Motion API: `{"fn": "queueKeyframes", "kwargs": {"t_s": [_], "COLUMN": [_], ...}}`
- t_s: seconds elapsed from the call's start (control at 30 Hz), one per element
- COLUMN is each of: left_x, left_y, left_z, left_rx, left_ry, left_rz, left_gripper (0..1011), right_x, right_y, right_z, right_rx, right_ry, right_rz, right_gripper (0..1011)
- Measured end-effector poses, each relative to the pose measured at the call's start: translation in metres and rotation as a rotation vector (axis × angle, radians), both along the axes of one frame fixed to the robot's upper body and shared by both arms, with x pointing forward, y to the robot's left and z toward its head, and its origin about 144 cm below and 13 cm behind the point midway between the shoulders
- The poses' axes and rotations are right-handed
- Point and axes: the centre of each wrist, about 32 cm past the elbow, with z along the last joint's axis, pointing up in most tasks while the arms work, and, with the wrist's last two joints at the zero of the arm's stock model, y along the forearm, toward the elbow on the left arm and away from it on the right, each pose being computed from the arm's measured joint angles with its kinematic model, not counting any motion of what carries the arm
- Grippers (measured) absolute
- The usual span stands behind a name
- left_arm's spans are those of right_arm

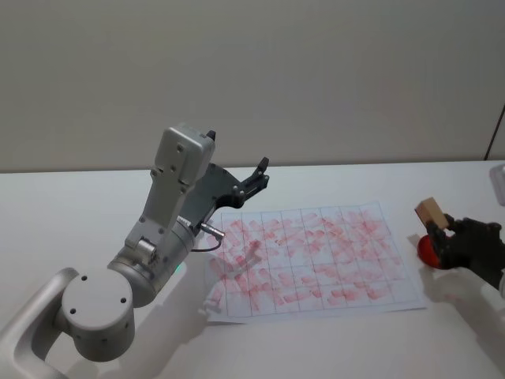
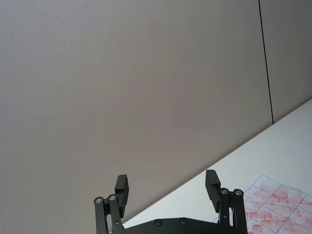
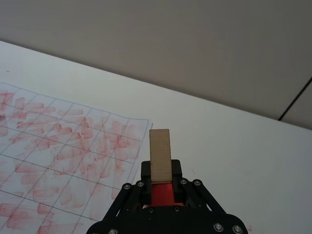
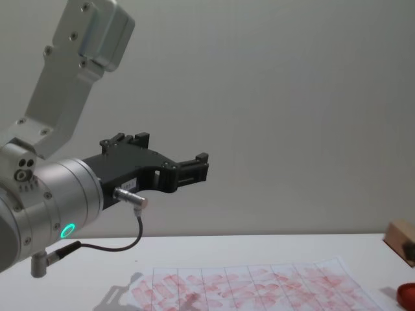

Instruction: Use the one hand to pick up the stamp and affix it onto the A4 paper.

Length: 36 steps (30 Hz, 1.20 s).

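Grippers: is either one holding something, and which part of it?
The right gripper holds the small tan wooden stamp by its lower end, above the round red ink pad. The open left gripper holds nothing.

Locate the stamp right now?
Head view: the stamp is held in the right gripper at the table's right side, above the red ink pad, just off the A4 paper.
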Motion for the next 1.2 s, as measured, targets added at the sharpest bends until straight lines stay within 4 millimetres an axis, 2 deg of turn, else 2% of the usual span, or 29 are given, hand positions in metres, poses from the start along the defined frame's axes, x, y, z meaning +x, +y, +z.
{"fn": "queueKeyframes", "kwargs": {"t_s": [0.23,0.9,0.97,1.1,1.13,1.2], "left_x": [0.0,0.0,0.0,0.0,0.0,0.0], "left_y": [0.0,0.0,0.0,0.0,0.0,0.0], "left_z": [0.0,0.0,0.0,0.0,0.0,0.0], "left_rx": [0.0,0.0,0.0,0.0,0.0,0.0], "left_ry": [0.0,0.0,0.0,0.0,0.0,0.0], "left_rz": [0.0,0.0,0.0,0.0,0.0,0.0], "left_gripper": [1001,1001,1001,1001,1001,1001], "right_x": [-0.005,-0.005,-0.005,-0.004,-0.004,-0.004], "right_y": [-0.003,-0.004,-0.004,-0.004,-0.004,-0.004], "right_z": [-0.008,-0.018,-0.019,-0.019,-0.019,-0.019], "right_rx": [0.036,0.066,0.067,0.069,0.069,0.069], "right_ry": [0.057,0.135,0.137,0.142,0.143,0.145], "right_rz": [-0.067,-0.114,-0.116,-0.119,-0.119,-0.12], "right_gripper": [216,217,250,390,390,496]}}
